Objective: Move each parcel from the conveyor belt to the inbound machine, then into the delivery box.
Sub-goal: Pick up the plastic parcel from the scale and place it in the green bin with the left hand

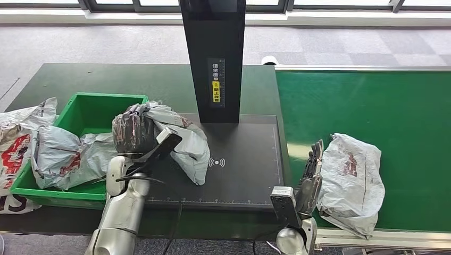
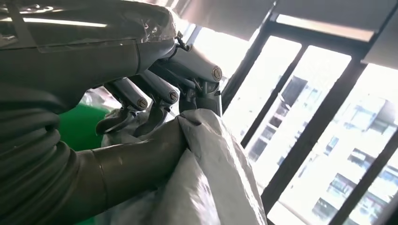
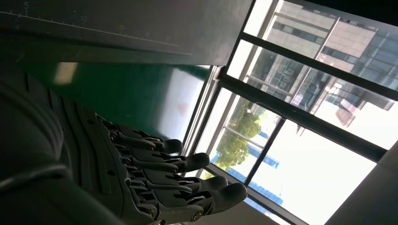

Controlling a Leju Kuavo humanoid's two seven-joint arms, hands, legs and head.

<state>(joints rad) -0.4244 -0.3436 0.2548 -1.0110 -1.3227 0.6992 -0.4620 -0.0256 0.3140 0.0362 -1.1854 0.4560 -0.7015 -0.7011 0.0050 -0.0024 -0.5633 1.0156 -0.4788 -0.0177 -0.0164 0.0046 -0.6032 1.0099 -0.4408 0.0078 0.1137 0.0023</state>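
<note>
head view. left hand [image 1: 135, 133] closed around one end of a grey poly-mailer parcel [image 1: 183, 141], lifted above the dark scan plate of the inbound machine [image 1: 242, 170], close to the rim of the green delivery box [image 1: 80, 106]; rest of the bag drooping toward the plate. second parcel [image 1: 352, 180] lying flat on the green conveyor belt [image 1: 372, 106], just beside the right hand [image 1: 311, 178], fingers straight and spread, holding nothing; contact with the bag's edge not clear. more grey bags [image 1: 61, 156] already slumped in the box, one printed bag [image 1: 13, 149] on the worktop [image 1: 53, 79] outside it. black upright column [image 1: 214, 58] of the machine standing behind the plate.

left wrist view. fingers [image 2: 159, 93] curled over bunched grey film [image 2: 211, 178], thumb pressed in from below: a firm pinch on a fold of the held parcel. green of the box visible behind the fingers.

right wrist view. fingers [image 3: 187, 164] extended side by side and empty, belt green behind them.

handling, judged. soft, light, limp wrapping with slick film; sagging under its own weight, likely to slip from a shallow pinch. best taken by a gathered fold or across the bulkiest part of the contents, not by a loose corner. held parcel apparently at the transfer stage between machine and box; belt parcel not yet taken up.
</note>
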